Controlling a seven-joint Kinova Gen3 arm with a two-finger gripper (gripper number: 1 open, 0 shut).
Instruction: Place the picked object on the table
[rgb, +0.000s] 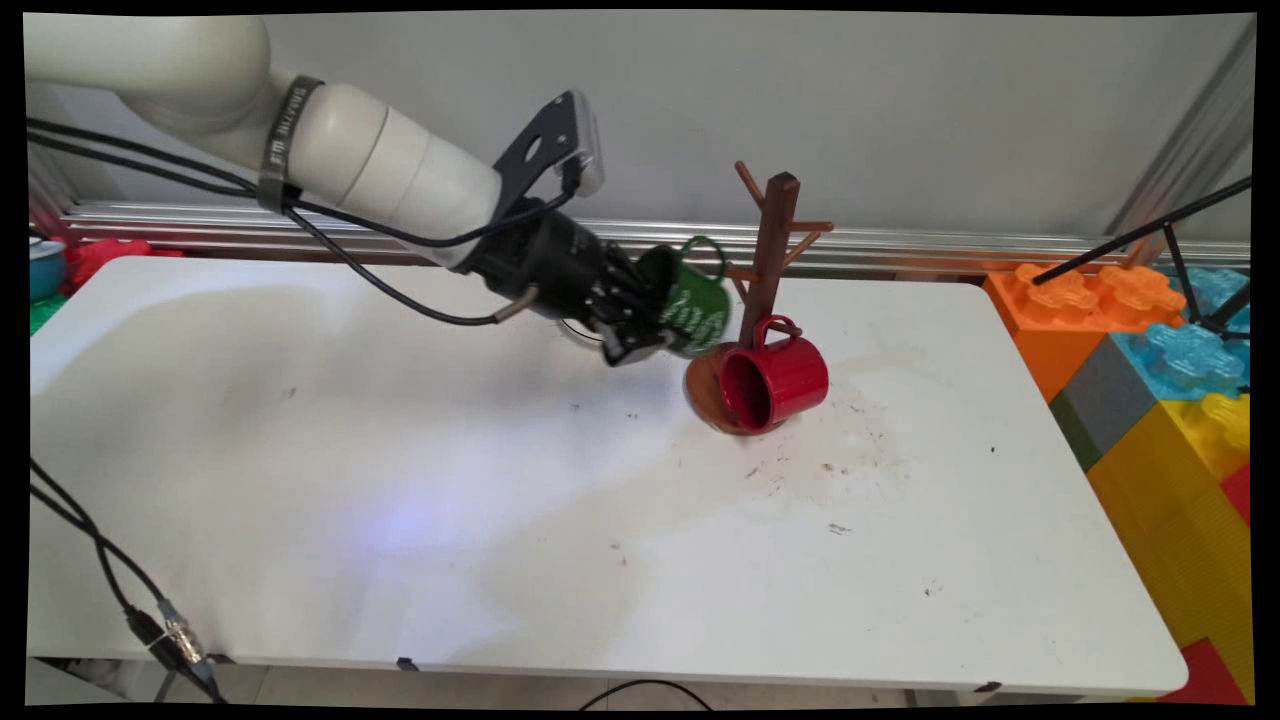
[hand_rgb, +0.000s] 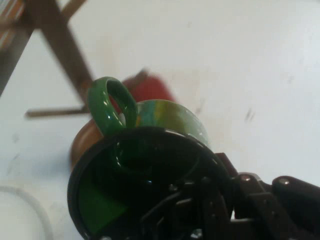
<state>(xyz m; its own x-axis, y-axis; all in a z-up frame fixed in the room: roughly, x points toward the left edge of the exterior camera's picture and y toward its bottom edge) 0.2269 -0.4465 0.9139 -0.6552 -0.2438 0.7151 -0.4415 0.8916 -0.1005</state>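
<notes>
My gripper (rgb: 648, 318) is shut on the rim of a green mug (rgb: 693, 300) and holds it in the air, tilted on its side with the handle up. The mug hangs just left of a brown wooden mug tree (rgb: 772, 240), close to its lower pegs. A red mug (rgb: 775, 382) hangs by its handle from a low peg of the tree, its mouth facing left, in front of the tree's round base (rgb: 705, 392). In the hand view the green mug (hand_rgb: 150, 150) fills the lower frame, its handle (hand_rgb: 111, 105) pointing toward the tree's trunk (hand_rgb: 65, 50) and the red mug (hand_rgb: 150, 87) behind.
Big orange, blue and yellow toy blocks (rgb: 1160, 350) stand stacked off the table's right end, with a black tripod leg (rgb: 1150, 232) over them. A teal bowl and red items (rgb: 60, 265) sit at the far left. Black cables (rgb: 120, 590) hang at the near left corner.
</notes>
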